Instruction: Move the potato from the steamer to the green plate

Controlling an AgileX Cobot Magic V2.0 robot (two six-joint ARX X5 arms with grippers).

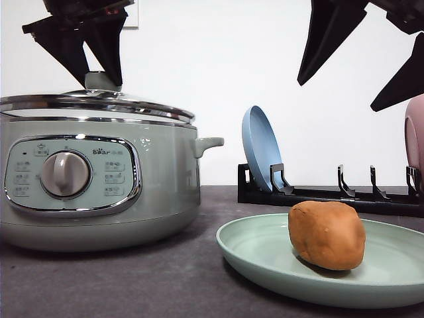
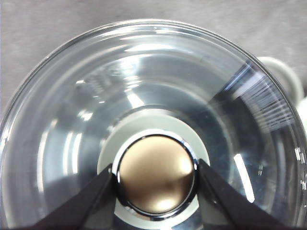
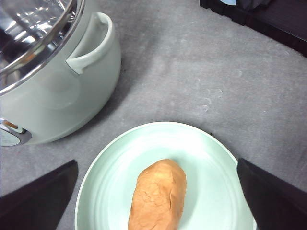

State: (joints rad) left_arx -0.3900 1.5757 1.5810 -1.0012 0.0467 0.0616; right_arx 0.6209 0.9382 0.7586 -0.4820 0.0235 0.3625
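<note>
Your right pincer [image 1: 361, 63] hangs high with its fingers spread wide, released. Directly below it the potato [image 1: 327, 234] lies on the green plate [image 1: 265, 255], which rests on the bench [image 1: 132, 285]. Your left pincer [image 1: 93, 56] slants down over the steamer [image 1: 99, 192], its fingers [image 2: 91, 201] flanking the lid knob [image 2: 156, 175] and clamping it.

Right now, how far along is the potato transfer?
Done: the potato lies on the green plate, and the right tool is open above it, holding nothing. In hand: the left tool has its fingers either side of the lid knob, with the lid held just above the steamer. Left: set the lid down, let go of the knob and draw both arms back.
</note>
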